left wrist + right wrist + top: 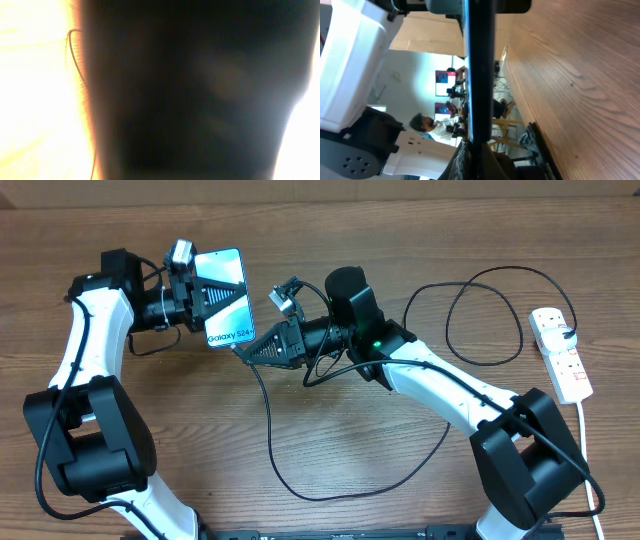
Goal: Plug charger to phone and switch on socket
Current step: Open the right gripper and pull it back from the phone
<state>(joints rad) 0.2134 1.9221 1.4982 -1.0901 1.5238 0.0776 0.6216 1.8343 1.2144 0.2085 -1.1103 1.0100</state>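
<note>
My left gripper (220, 300) holds the phone (222, 266) raised above the table, shut across its blue "Galaxy S24" screen. The right gripper (248, 346) is shut on the connector end of the charger (270, 430), right at the phone's lower edge. From there the thin black cable loops over the table to a black plug (567, 333) seated in the white socket (560, 365) at the far right. The right wrist view shows the phone (479, 75) edge-on as a dark vertical bar. A dark blur fills the left wrist view, with a thin cable (75, 55) at its left.
The socket's white cord (585, 450) runs down toward the front right edge of the wooden table (400, 480). Cable loops (480, 320) lie between the right arm and the socket. Both arm bases stand at the front.
</note>
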